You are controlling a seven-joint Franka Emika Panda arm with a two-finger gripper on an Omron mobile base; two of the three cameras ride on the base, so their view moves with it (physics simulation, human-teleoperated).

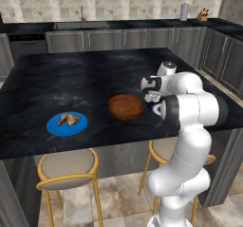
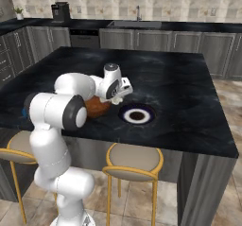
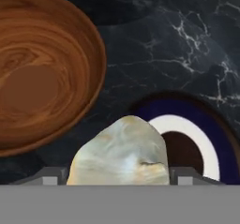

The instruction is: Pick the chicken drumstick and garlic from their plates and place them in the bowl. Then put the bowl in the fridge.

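The garlic is seen in the hand view wedged between the two fingertips of the gripper, the jaws being spread wide around the bulb and pinching it from both sides; the bulb is lifted clear of the counter. Beneath and just to one side of it the dark navy plate with its white ring is shown, its centre bare; the wooden bowl is found close beside that plate, apart from it, and nothing is seen inside the bowl.

In the left base view the bowl is placed on the black marbled counter directly before the arm's wrist; the gripper itself is seen there just right of the bowl, partly covered by the arm. The blue plate is set well to the left of the bowl, near the counter's front edge — the chicken drumstick is lying on it.

In the right base view the gripper is held between the bowl and the navy plate, slightly above the counter; the bowl is partly covered by the arm — the pale garlic is only faintly made out under the hand.
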